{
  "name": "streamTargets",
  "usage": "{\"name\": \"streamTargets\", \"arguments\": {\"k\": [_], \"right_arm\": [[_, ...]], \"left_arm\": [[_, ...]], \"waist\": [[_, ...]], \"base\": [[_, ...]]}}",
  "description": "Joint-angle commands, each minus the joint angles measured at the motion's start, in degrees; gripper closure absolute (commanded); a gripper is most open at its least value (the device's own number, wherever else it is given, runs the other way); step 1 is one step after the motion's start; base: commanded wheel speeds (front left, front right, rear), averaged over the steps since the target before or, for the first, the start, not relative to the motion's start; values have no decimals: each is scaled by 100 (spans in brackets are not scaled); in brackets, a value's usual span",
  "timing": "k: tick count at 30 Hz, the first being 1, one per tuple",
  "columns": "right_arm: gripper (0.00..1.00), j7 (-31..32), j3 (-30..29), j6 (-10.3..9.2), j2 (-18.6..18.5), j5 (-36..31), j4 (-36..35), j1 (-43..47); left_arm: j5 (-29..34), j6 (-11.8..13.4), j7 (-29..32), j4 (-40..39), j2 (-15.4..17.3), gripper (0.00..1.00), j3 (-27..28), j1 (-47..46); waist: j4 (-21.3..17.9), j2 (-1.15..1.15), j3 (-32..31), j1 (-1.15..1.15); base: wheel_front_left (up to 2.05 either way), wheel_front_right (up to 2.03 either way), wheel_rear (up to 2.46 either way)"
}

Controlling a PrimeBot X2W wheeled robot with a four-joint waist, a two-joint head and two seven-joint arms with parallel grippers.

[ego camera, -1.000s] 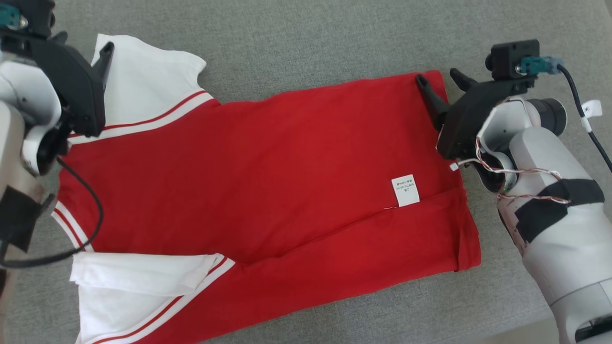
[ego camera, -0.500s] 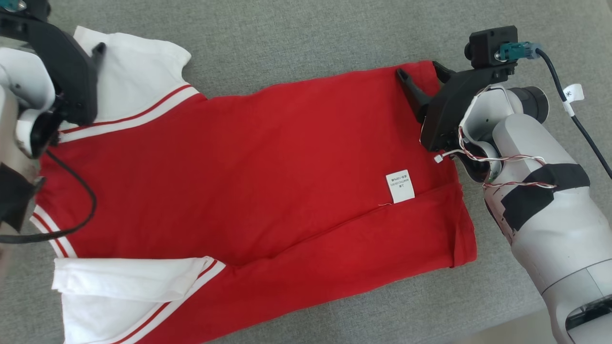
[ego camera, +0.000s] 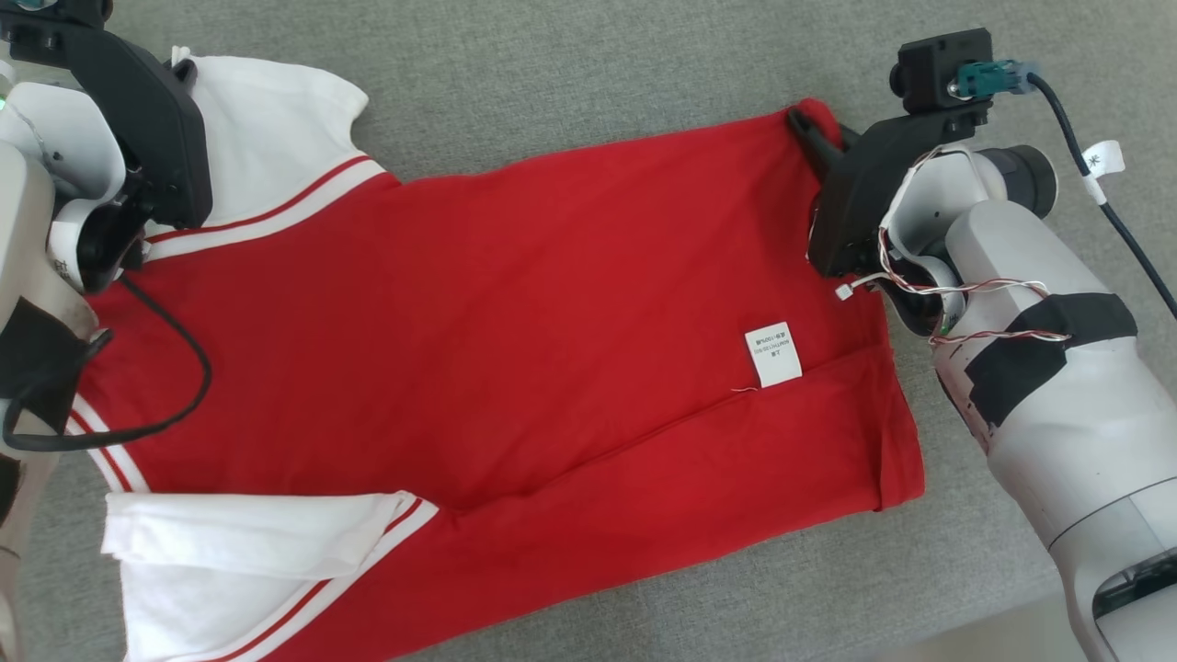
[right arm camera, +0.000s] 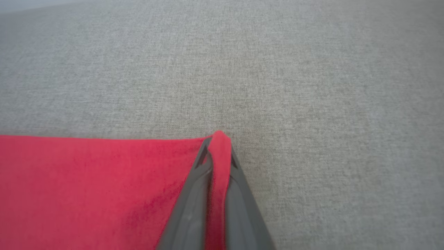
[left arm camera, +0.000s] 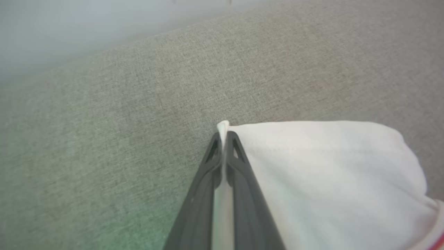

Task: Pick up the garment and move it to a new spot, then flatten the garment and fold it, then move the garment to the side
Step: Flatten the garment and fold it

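The left gripper (left arm camera: pixel 224 139) is clamped on the corner of the far white sleeve (left arm camera: pixel 322 173); the right gripper (right arm camera: pixel 218 149) is clamped on the far hem corner of the red garment (ego camera: pixel 515 303). The garment lies spread on the grey fabric surface (ego camera: pixel 588 64): the near white sleeve (ego camera: pixel 257 533) is folded at the near left, a white label (ego camera: pixel 772 354) sits mid-body toward the right, and both gripped corners lie on the far edge.

From above, the head camera looks steeply down over most of the garment (ego camera: pixel 515 303). Each wrist camera sits low and close, facing the far side, and shares one far corner with it: left white, right red.
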Motion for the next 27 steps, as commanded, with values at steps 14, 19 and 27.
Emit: {"name": "streamTargets", "arguments": {"k": [14,19,27], "right_arm": [[100,-1347,113,-15,-343,75,285,328],[100,-1857,192,-15,-592,166,237,765],[100,-2433,260,-15,-875,192,-16,1371]], "left_arm": [[-310,18,-1828,-631,-124,100,-93,500],[-457,25,-2429,-1262,-106,100,-73,1158],[-474,544,-3198,-2876,42,100,62,2533]], "waist": [[514,0,-591,0],[792,0,-880,0],[1101,0,-1193,0]], "base": [[0,0,0],[0,0,0],[0,0,0]]}}
